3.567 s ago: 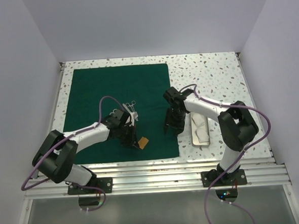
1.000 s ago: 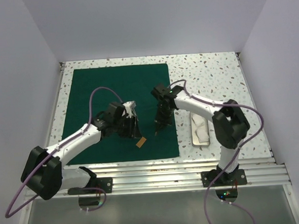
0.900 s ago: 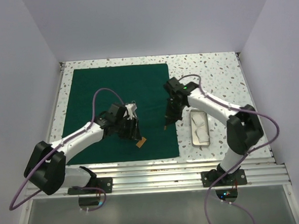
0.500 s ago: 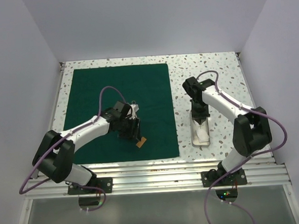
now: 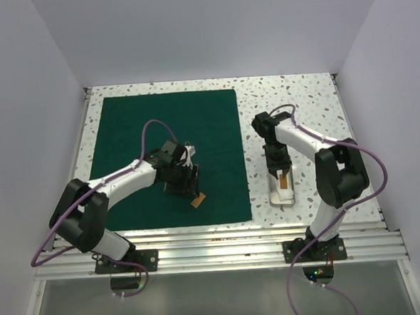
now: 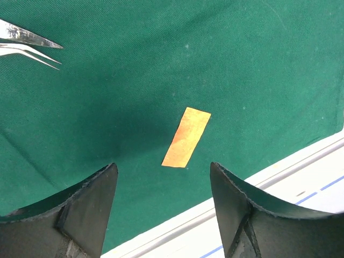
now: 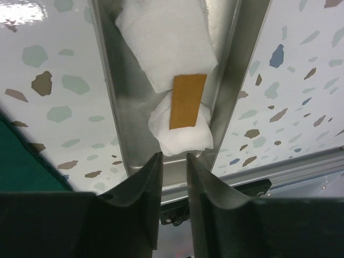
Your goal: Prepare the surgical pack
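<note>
The dark green drape (image 5: 158,125) of the surgical pack lies spread flat on the left of the table. My left gripper (image 5: 188,189) hangs low over its near part, open and empty. In the left wrist view an orange strip (image 6: 186,137) lies on the drape (image 6: 242,64) just ahead of that gripper (image 6: 162,165). The silver tray (image 5: 283,203) stands right of the drape, and my right gripper (image 5: 281,172) hovers over it. In the right wrist view the right gripper (image 7: 173,161) is open a little and empty. A second orange strip (image 7: 187,100) rests on white gauze (image 7: 161,37) inside the tray (image 7: 107,80).
Silver forceps (image 6: 27,43) lie on the drape beyond the left gripper, partly under the left wrist (image 5: 187,149) from above. The drape's near edge meets the white table rail (image 6: 301,177). Speckled tabletop (image 5: 292,102) surrounds the tray; a drape corner (image 7: 16,161) shows beside it.
The right arm swung from over the drape to the tray, and its jaws parted, leaving an orange strip on the gauze. The left gripper's jaws spread wider over the drape.
</note>
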